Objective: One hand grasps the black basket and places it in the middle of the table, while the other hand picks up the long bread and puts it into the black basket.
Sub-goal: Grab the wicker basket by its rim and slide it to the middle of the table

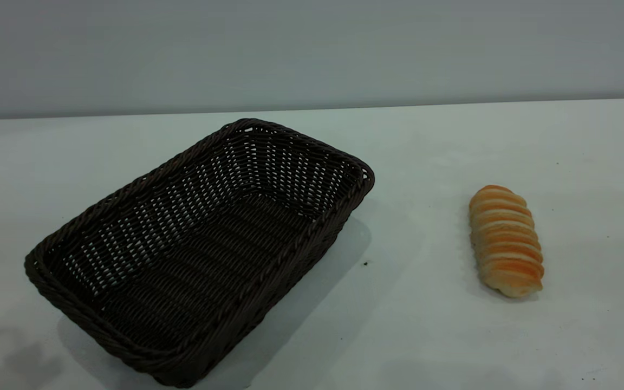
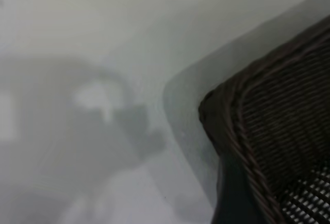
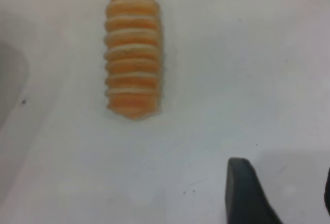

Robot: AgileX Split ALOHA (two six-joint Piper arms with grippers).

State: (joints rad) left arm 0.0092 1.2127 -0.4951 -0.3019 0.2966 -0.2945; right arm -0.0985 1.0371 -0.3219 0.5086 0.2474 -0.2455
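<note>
The black basket stands on the white table at the left, its long side running diagonally. The long bread lies on the table to its right, well apart from it. Neither arm shows in the exterior view. In the left wrist view my left gripper is a dark shape still well above the table, clear of the basket's corner rim. In the right wrist view my right gripper is open and empty above the bare table, a short way from one end of the bread.
A grey wall rises behind the table's far edge. A small dark speck lies on the tabletop between basket and bread. Arm shadows fall on the table by the basket's corner.
</note>
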